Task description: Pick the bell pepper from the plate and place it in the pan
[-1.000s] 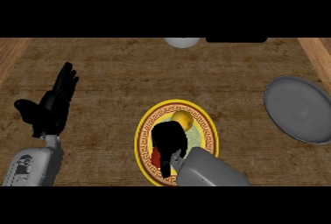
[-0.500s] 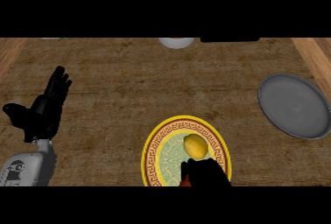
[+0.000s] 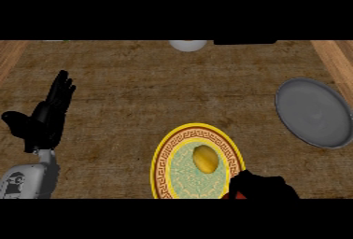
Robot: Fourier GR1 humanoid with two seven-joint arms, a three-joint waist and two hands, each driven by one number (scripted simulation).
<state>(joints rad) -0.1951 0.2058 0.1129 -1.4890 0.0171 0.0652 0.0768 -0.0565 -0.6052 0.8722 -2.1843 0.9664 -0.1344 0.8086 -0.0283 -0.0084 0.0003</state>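
A yellow lemon (image 3: 205,158) lies on the round plate (image 3: 165,158), which has a yellow rim and a patterned brown band, low in the middle of the head view. My right hand (image 3: 263,187) shows only as a dark mass at the lower edge, just right of the plate, holding the red bell pepper. The grey pan (image 3: 314,113) sits at the right edge of the counter. At the left, my left hand (image 3: 43,122) rests open with fingers pointing up, holding nothing.
A white rounded object (image 3: 187,45) sits at the far edge of the counter, with a dark item (image 3: 244,42) beside it. Wooden borders (image 3: 336,58) run along the counter's left and right sides.
My right hand has drawn back off the plate toward the lower edge, carrying the bell pepper. The plate sits slightly lower and more to the right.
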